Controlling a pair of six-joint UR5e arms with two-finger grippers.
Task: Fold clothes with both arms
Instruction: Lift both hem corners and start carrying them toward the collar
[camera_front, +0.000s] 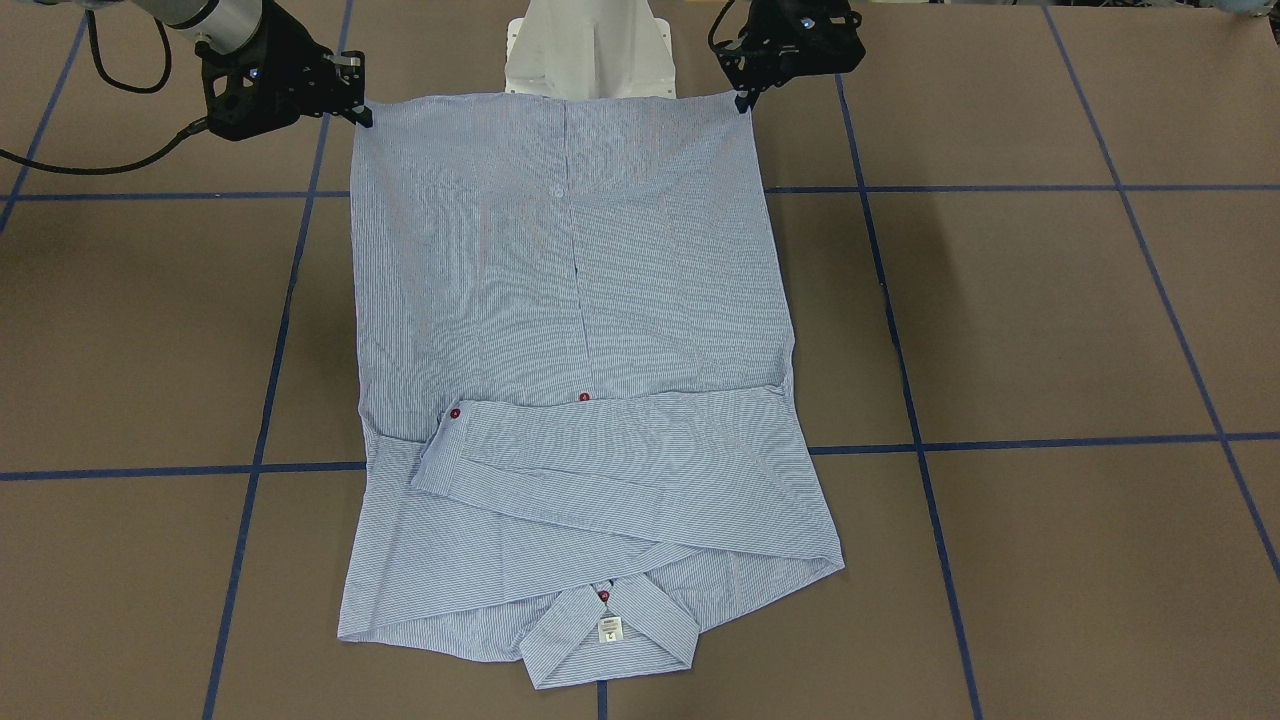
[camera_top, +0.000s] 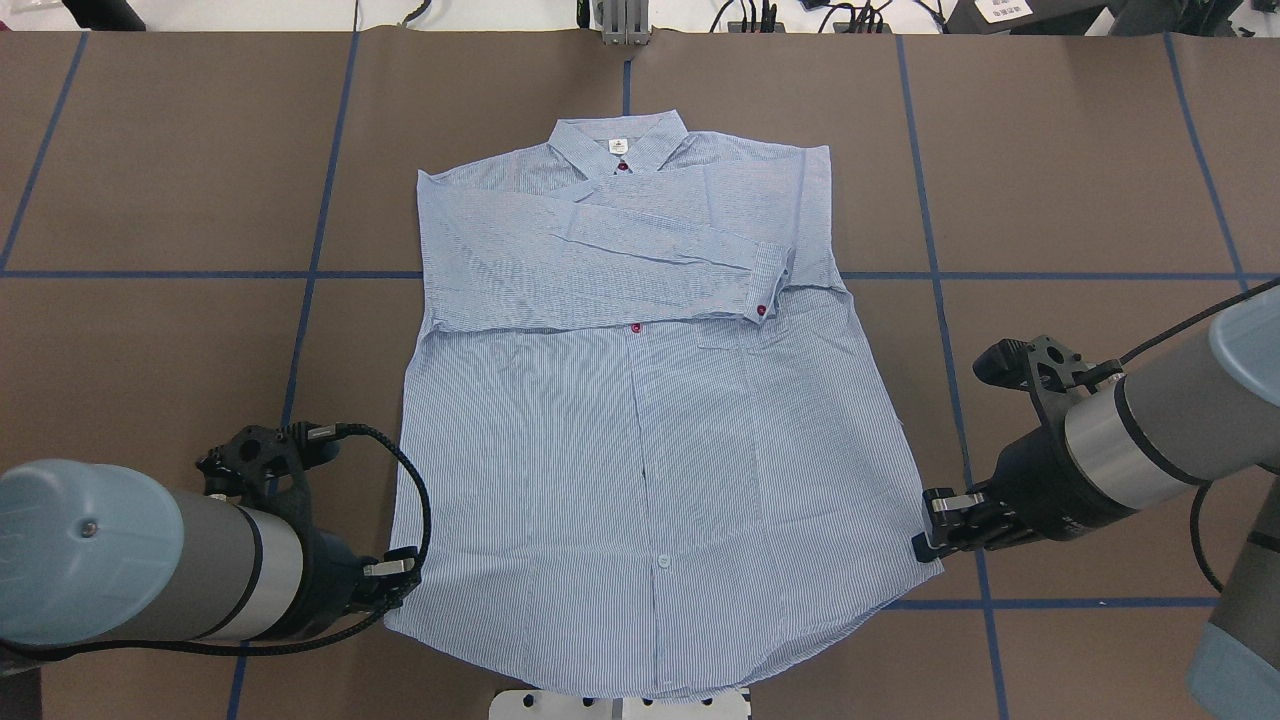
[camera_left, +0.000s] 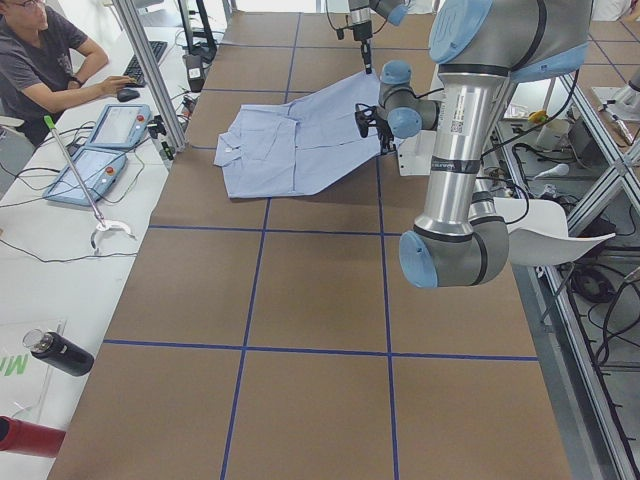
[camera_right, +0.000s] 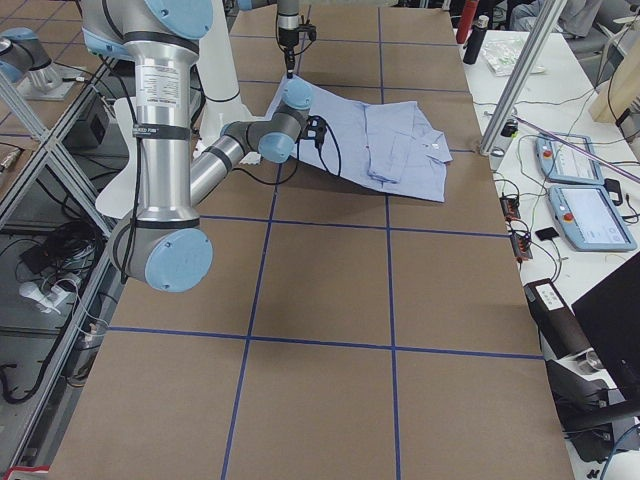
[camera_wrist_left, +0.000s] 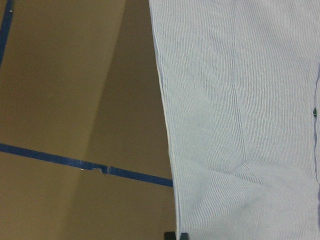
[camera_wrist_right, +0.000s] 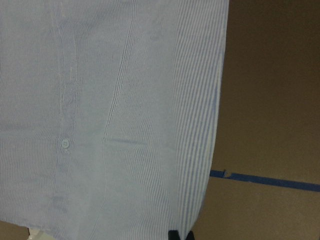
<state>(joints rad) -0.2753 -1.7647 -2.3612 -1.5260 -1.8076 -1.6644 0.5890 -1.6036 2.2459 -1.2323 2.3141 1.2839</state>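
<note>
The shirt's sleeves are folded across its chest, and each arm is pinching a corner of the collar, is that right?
Not quite. The sleeves are folded across the chest, but the left arm's fingers and right arm's fingers pinch the shirt at its bottom hem corners, not the collar, which lies untouched at the far end. The overhead view shows it.

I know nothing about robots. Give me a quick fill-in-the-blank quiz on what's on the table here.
The shirt is light ____ with fine white stripes.
Its sleeves lie folded across the ____.
The left gripper and the right gripper each pinch a corner of its bottom ____.
Missing words: blue; chest; hem.
</note>
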